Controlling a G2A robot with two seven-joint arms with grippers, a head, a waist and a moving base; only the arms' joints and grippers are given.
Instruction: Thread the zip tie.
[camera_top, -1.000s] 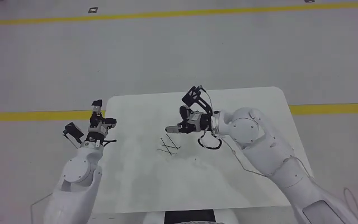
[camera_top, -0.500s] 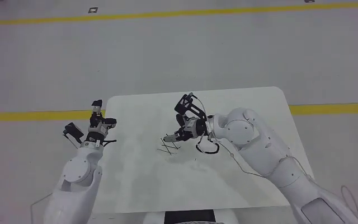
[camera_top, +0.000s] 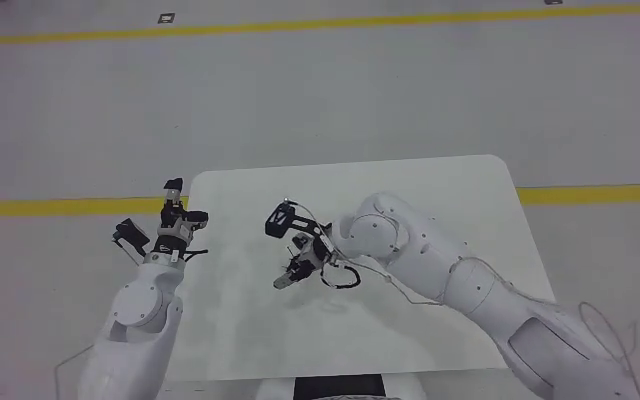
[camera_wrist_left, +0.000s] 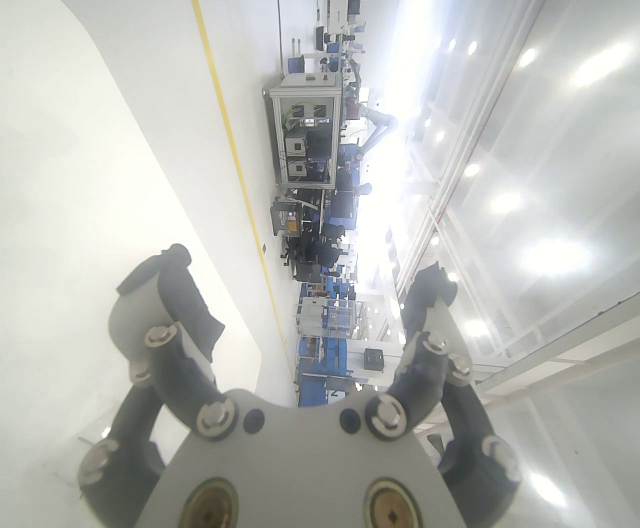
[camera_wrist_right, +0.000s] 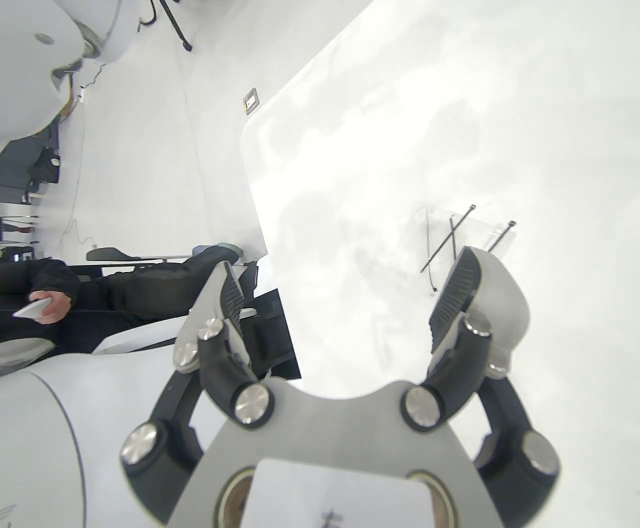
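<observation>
1. The white table (camera_top: 440, 190) is partly covered by the right arm in the top view.
2. The right gripper (camera_wrist_right: 345, 265) is wide open and holds nothing. It is over the table's left half.
3. The left gripper (camera_wrist_left: 305, 270) is wide open and empty too, by the table's left edge.
4. The black zip ties (camera_wrist_right: 452, 237) lie crossed on the table. One right finger (camera_wrist_right: 452, 290) hides an end.

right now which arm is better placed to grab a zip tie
Right. The right hand hangs open well above the zip ties on the table. The left hand, also open, sits off at the table's left edge, facing out toward the room rather than the ties.
</observation>
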